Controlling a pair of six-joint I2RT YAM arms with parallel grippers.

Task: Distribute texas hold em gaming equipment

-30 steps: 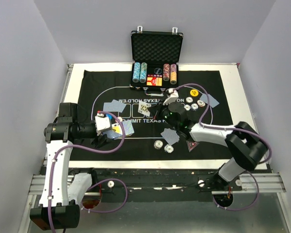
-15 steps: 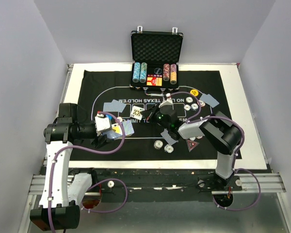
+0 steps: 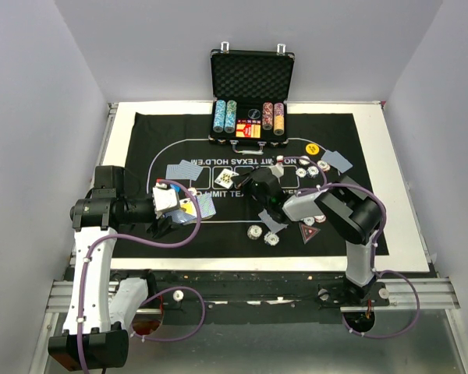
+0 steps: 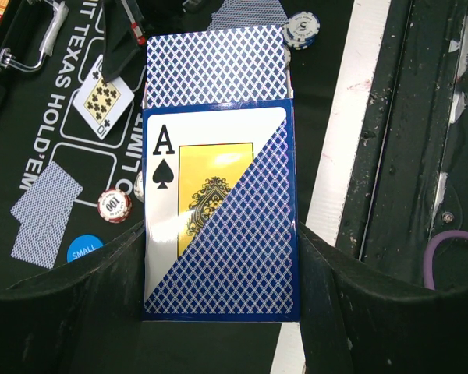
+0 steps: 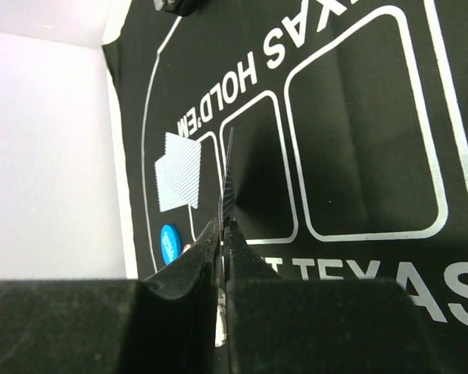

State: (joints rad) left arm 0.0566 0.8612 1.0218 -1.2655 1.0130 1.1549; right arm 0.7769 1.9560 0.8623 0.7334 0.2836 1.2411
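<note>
Black mat [image 3: 335, 132], case [image 3: 252, 74] behind: left fingers [image 4: 78, 312] pinch card box [image 4: 218, 234], right fingers [image 5: 181, 273] pinch card [image 5: 228, 187].

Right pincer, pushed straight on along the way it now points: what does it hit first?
Most likely the black mat, inside its printed boxes. The right pincer, pinching a playing card edge-on, tilts down toward that surface. Nothing else stands in that line, though depth is hard to judge.

Cards [image 4: 214, 66] blue crosshatched; mat [image 5: 359, 117] black, white-lettered.
</note>
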